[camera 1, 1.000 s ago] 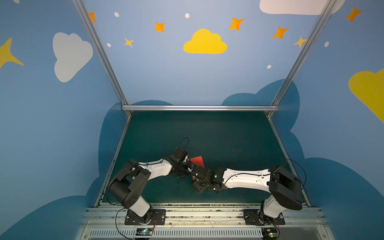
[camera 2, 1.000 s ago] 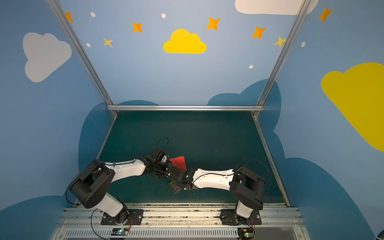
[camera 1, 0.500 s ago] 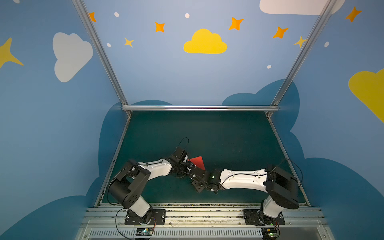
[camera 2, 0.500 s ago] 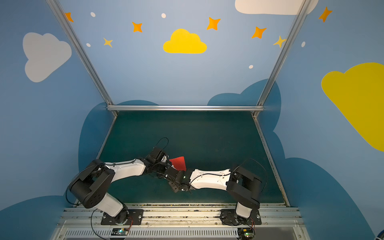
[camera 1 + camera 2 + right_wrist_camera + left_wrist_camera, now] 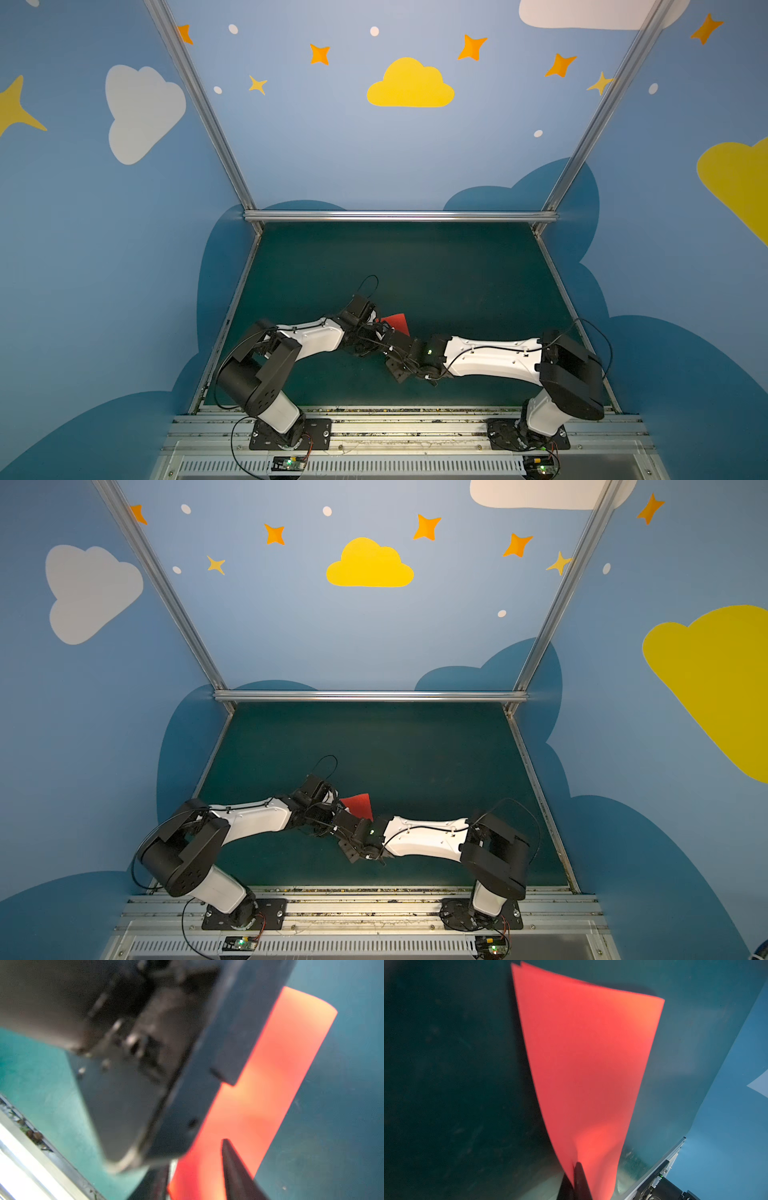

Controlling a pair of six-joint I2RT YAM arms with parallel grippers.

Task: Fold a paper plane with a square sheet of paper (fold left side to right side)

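Two arms and one red sheet on my green tabletop [image 5: 415, 266].
My left arm [image 5: 316, 334] and right arm [image 5: 490, 357] reach inward and meet low over the near middle of the tabletop. The single square sheet of paper [image 5: 397, 322] shows just beyond them, doubled over, with two layers visible at a far corner in the left wrist view. My left jaws are pressed together, pinching one end of the sheet. My right jaws sit beside that paper, but the blur leaves me unable to tell whether they grip.
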